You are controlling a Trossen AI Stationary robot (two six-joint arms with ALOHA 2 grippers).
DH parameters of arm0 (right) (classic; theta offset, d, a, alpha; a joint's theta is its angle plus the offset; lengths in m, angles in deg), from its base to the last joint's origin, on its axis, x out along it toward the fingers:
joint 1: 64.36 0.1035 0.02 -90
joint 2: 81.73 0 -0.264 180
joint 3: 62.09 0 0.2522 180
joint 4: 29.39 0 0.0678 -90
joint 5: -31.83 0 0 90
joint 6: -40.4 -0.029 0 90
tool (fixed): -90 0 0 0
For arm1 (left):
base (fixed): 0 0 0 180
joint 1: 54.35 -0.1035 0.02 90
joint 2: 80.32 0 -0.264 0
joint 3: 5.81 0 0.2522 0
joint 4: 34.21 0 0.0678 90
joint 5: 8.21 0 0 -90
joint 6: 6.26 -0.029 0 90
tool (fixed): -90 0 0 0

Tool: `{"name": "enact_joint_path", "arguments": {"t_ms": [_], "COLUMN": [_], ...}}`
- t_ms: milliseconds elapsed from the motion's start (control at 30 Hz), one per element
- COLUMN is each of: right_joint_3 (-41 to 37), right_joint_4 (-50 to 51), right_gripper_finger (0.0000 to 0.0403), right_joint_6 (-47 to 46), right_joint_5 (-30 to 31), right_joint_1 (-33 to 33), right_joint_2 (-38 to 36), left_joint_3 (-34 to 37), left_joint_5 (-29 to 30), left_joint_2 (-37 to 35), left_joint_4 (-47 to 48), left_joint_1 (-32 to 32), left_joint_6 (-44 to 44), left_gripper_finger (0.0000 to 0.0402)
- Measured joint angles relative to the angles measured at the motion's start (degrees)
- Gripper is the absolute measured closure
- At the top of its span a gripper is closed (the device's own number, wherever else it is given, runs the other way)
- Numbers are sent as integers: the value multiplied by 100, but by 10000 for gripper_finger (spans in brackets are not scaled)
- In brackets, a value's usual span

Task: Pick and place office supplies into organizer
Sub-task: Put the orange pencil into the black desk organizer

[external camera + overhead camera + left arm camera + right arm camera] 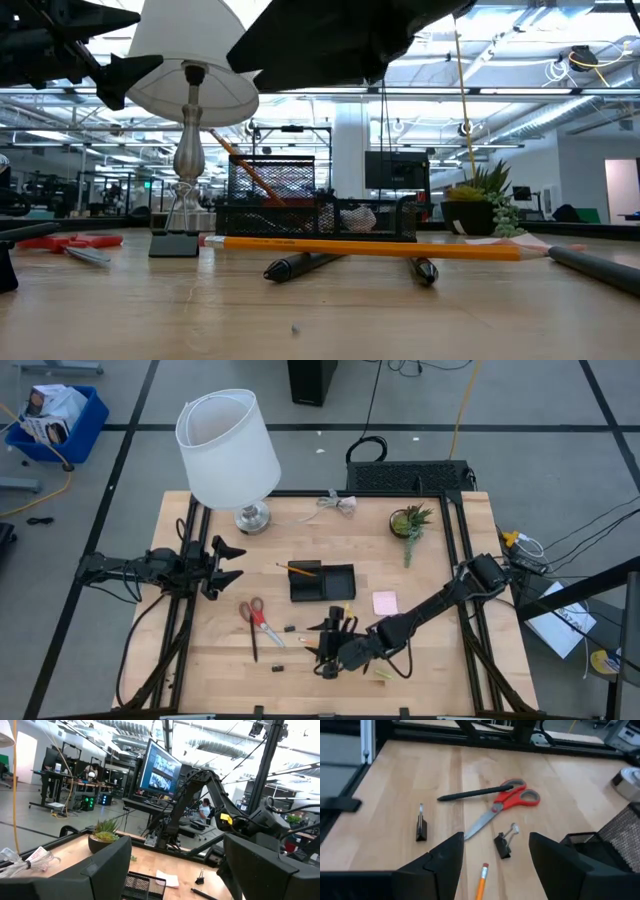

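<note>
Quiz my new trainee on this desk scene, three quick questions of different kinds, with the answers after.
1. True or false: the right claw is shut on the scissors.
2. What lies against the scissors' red handles? A) black pen B) binder clip C) orange pencil
3. Fill in: the pink sticky-note pad lies beside the organizer, on the ___ arm's side.

Key: 1 false, it is open and empty; 2 A; 3 right.
</note>
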Motion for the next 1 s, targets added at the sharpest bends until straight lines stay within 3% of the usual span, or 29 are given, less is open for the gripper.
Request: {"name": "enact_joint_path", "arguments": {"t_ms": [400, 567, 1000], "right_joint_3": [891, 1004, 998], "right_joint_4": [1406, 1417, 1428], "right_gripper_finger": [186, 187, 187], "right_joint_6": [-637, -730, -1214], "right_joint_5": [-51, -75, -881], "right_joint_1": [-167, -238, -481], "right_joint_2": [876, 899, 1218], "left_joint_3": [0, 0, -1], "left_joint_5": [0, 0, 0], "left_joint_2": [2, 1, 0], "left_joint_4": [11, 29, 6], "left_joint_1": [0, 0, 0], "left_joint_6": [1, 1, 0], "left_gripper_finger": [82, 82, 82]}}
